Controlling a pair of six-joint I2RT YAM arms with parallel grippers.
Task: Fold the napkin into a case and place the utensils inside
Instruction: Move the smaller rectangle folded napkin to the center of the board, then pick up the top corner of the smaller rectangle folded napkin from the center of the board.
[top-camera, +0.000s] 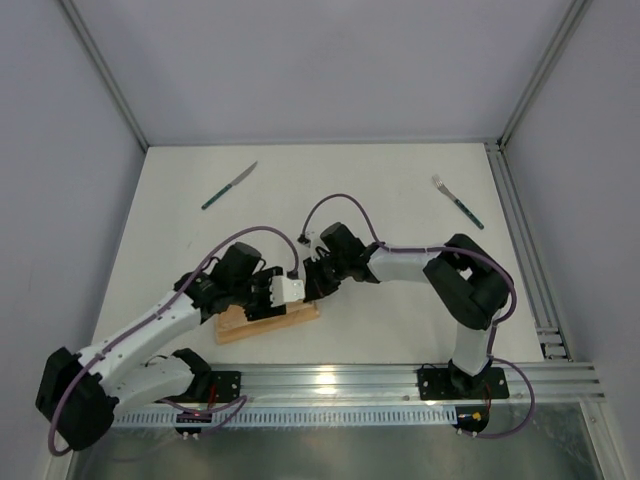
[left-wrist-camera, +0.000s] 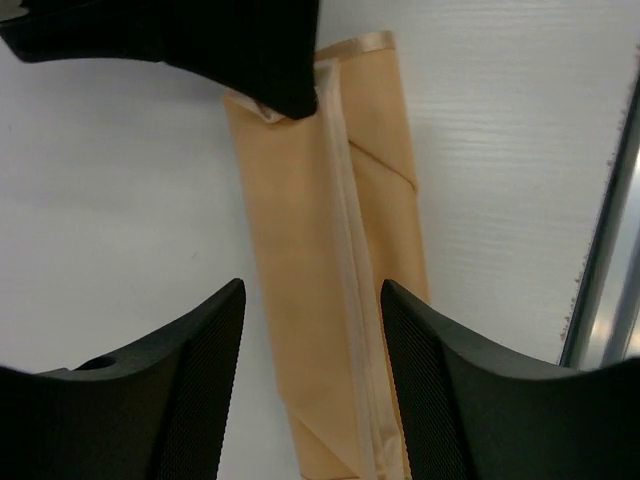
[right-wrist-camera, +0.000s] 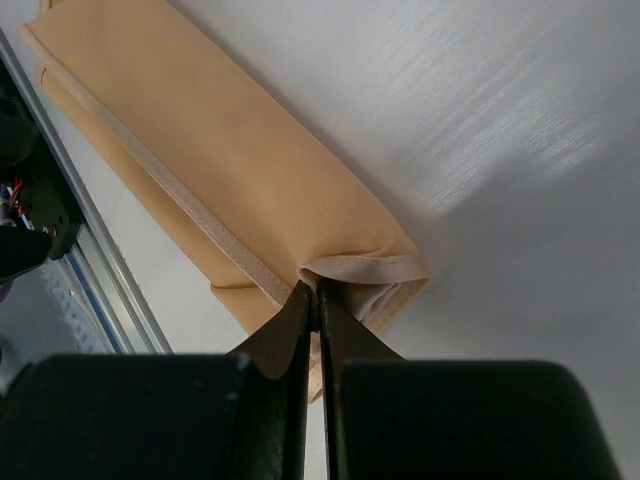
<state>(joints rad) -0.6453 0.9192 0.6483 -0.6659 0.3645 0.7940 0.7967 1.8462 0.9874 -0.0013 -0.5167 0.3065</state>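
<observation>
I see the narrow flat peach-orange cloth case (top-camera: 268, 322) lying on the white table (top-camera: 400, 210), with the silver aluminium rail (top-camera: 400, 380) running just on its near side. My right gripper (right-wrist-camera: 312, 292) has its fingers pressed together on the hemmed top layer at the case's right end, where the cloth gapes open a little. My left gripper (left-wrist-camera: 312, 300) hangs over the case's other half with its fingers spread and the cloth showing between them. I cannot tell whether they touch it. The slim green-handled silver knife (top-camera: 229, 186) lies well beyond the case to the left. The small green-handled silver fork (top-camera: 457, 201) lies well beyond it to the right.
</observation>
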